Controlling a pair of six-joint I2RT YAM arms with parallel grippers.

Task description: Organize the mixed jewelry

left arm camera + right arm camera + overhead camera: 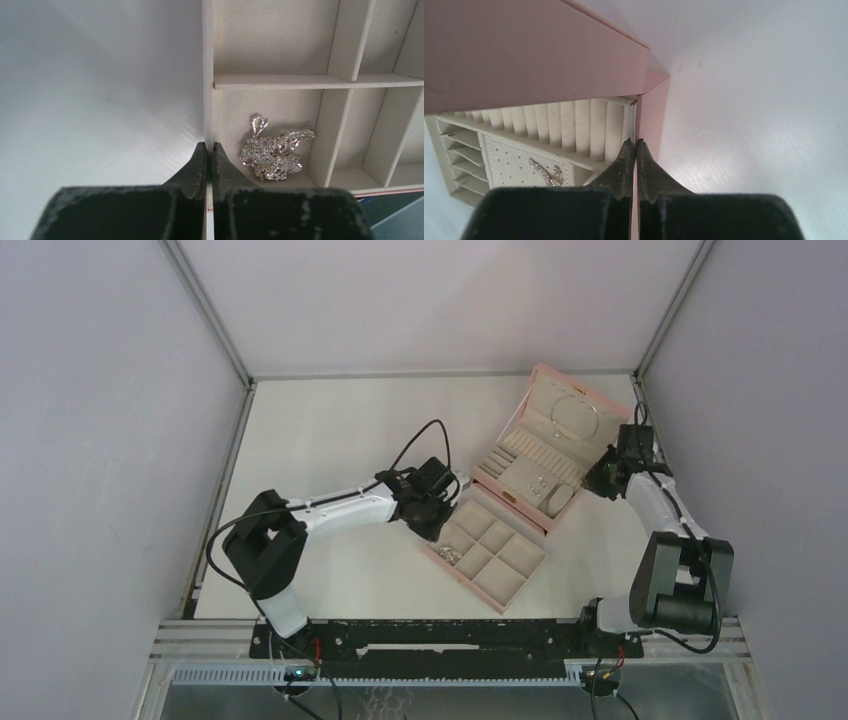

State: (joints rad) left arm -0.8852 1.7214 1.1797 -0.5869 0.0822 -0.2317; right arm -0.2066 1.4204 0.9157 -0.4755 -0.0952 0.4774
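White table [330,440], grey walls [100,420], and both arms are clamped on thin rims: left gripper [207,145] shut on the edge of the pink tray [208,60], beside the silver chain cluster [274,155] in its left corner compartment, right gripper [634,141] pinching a corner of the pink box [524,50], so one jerky tug could slip a grip or spill pieces.
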